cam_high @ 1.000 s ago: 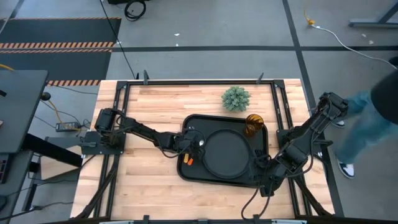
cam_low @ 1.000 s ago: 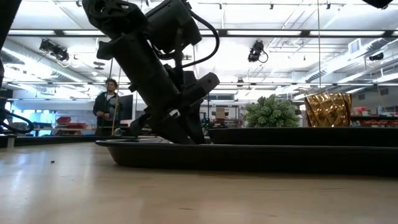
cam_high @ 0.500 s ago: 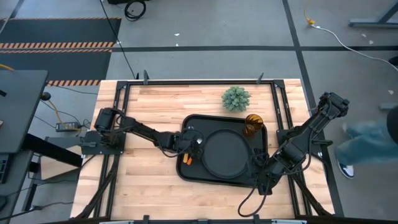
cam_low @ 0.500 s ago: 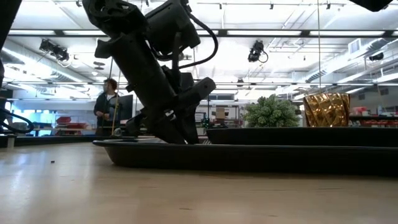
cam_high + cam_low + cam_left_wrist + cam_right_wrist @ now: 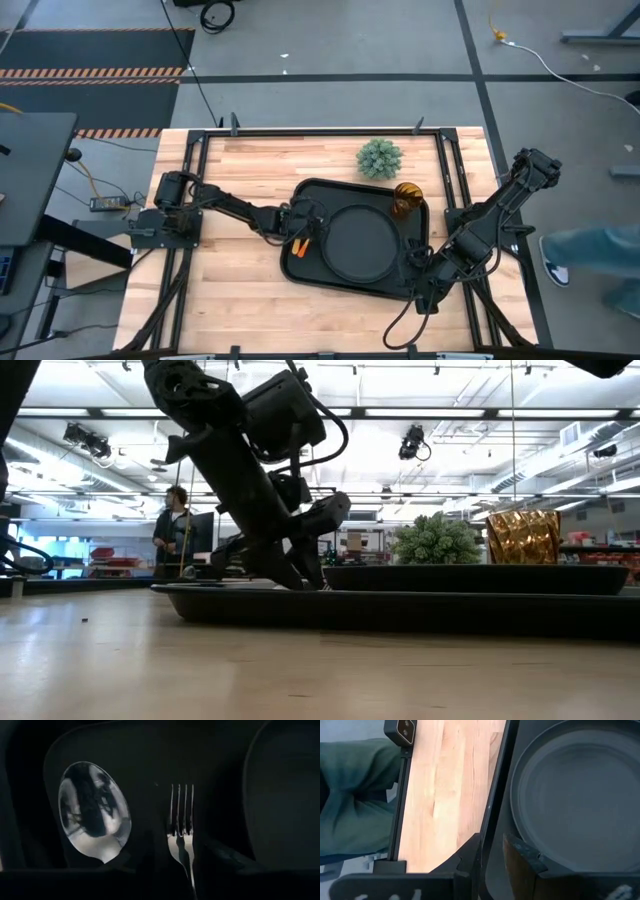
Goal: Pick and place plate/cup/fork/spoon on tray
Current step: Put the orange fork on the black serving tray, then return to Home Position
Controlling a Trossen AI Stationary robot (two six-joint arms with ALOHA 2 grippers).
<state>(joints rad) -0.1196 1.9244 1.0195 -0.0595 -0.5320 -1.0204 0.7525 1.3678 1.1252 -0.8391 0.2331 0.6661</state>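
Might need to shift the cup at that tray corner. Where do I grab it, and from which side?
Probably the cup by its upper wall, coming straight down from above: it stands upright, and the plant, the plate and the tray rim crowd its sides.

Table top (image 5: 250, 170): pale butcher-block wood, smooth with visible grain. Tray (image 5: 315, 195) and plate (image 5: 365, 245): black, matt, plastic-looking (the plate's rim catches a soft sheen in the right wrist view). Spoon (image 5: 95, 812): polished metal, mirror-bright bowl. Fork (image 5: 181, 827): dull silver metal tines; orange handle (image 5: 299, 247). Cup (image 5: 525, 536): amber, translucent, glossy, faceted. Plant ball (image 5: 380, 158): green, fuzzy, rough-textured.
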